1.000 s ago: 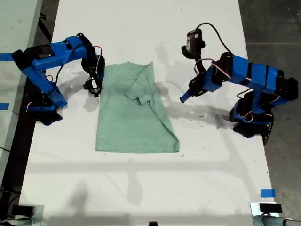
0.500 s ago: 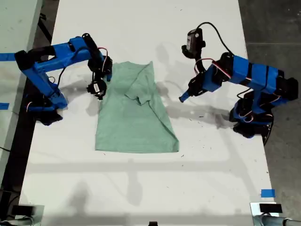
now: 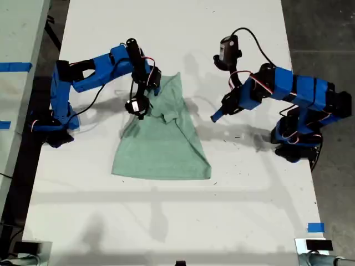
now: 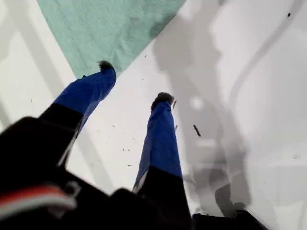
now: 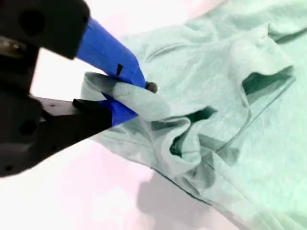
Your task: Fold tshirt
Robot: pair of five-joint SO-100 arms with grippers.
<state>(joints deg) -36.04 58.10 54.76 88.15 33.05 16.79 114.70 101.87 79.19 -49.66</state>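
Second gripper [image 5: 136,96] clamped on tshirt [image 3: 163,138] edge fold, cloth bunched beneath jaws. First gripper [image 4: 134,84] wide, empty, tshirt corner just ahead. Advise: carry edge across, low over worktop [image 3: 249,188], release flat.

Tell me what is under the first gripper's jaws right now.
Under my first gripper, jaws apart, lies mostly bare white table; one fingertip overlaps the tshirt edge in view. Whether it touches cloth cannot be told. What the gripper body hides is unseen.
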